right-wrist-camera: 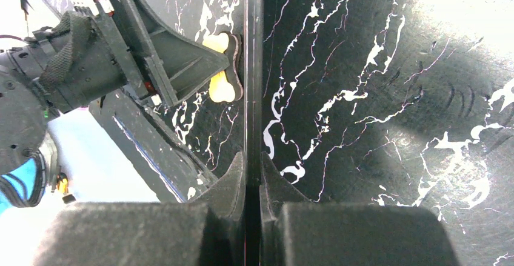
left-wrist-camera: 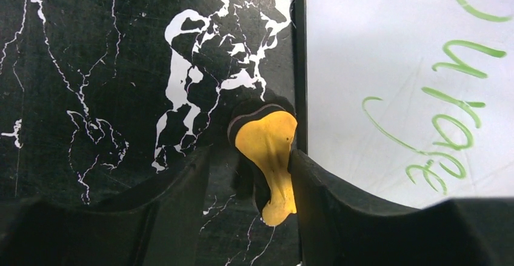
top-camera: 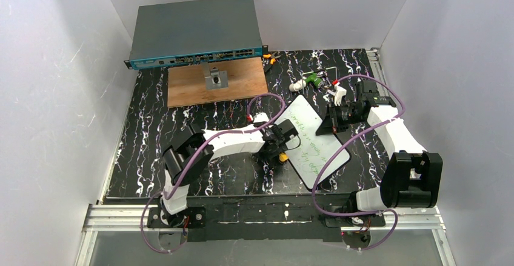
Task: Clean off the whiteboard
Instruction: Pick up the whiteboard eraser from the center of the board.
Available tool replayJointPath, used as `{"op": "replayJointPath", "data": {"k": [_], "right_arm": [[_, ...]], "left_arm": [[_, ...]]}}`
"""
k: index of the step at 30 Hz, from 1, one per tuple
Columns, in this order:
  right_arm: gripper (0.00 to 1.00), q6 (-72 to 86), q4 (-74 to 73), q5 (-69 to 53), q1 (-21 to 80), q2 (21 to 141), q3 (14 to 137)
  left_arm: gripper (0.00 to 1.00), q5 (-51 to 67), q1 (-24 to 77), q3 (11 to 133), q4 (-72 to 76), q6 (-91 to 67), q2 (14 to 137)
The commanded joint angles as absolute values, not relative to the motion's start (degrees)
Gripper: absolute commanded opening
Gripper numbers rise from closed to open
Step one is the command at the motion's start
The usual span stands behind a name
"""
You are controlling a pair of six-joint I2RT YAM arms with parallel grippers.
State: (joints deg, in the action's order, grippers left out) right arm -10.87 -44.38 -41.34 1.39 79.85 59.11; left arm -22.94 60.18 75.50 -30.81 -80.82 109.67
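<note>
Two claws engaged: picking up the eraser, no wiping yet.
Left claw (left-wrist-camera: 251, 163) half-spread around yellow eraser (left-wrist-camera: 267, 151) on counter (top-camera: 151, 151), just beside whiteboard (top-camera: 309, 139) rim; right claw (right-wrist-camera: 253, 169) pressed together, pinching far rim. Green writing (left-wrist-camera: 451, 84) intact. Next: close fully, lift, carry over.

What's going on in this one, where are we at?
Two arms are setting up to erase the whiteboard, which lies on the black marbled table. The right end effector is shut on one edge of the board, apparently steadying it. The left end effector is open around a yellow-handled eraser right beside the opposite rim; one finger touches the handle, the other shows a gap. Green handwriting is on the board, so wiping looks not yet begun.
</note>
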Motion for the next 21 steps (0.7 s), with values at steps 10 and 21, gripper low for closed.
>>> {"op": "replayJointPath", "data": {"k": [10,21], "right_arm": [[0.01,-16.1,-39.8,-35.7,0.9,78.6,58.7],[0.01,-16.3,-39.8,-35.8,0.9,78.6,58.7]], "left_arm": [[0.42,-23.4,60.5,79.4,-35.8,-81.2,111.7],[0.52,-22.8,60.7,81.4,-37.2,-80.9,110.5]]}}
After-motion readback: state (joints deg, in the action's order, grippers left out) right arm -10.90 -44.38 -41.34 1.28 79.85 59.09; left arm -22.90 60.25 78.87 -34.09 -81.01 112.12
